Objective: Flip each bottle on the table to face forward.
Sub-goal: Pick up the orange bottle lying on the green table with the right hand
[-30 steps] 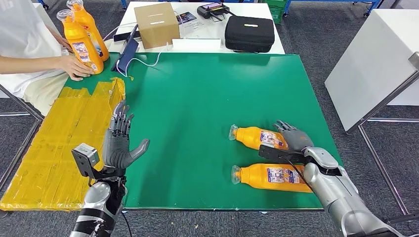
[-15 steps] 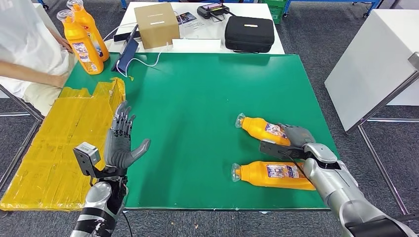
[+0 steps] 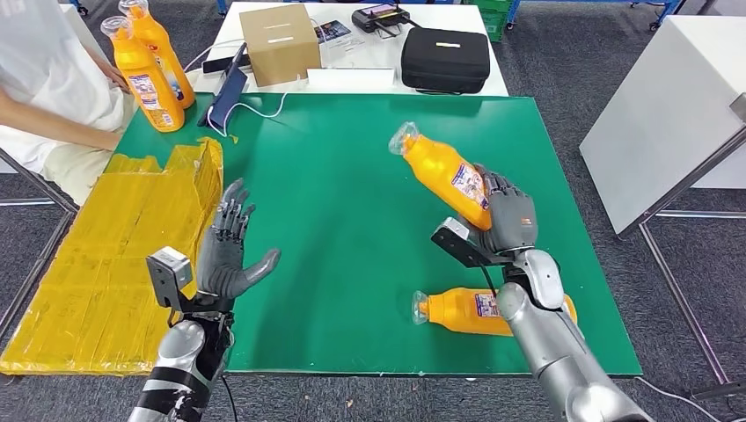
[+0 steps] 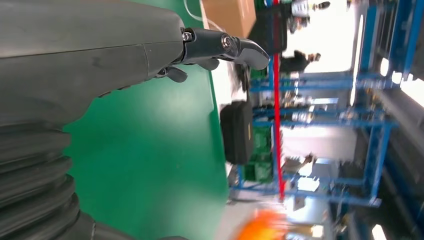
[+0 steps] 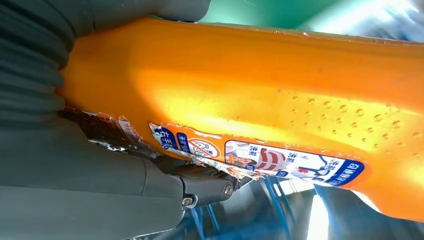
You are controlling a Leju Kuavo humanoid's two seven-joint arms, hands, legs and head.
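Green matte table point(image 3: 352, 220) beneath right robot hand point(image 3: 508, 220) gripping glossy orange bottle point(image 3: 444, 173).

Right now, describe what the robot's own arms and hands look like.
Both arms are silver metal with dark joints. The left hand and right hand are grey with darker segmented fingers. A grey ribbed cover sits at the wrist. A boxy camera module is mounted at each wrist, with a thin black cable on the right.
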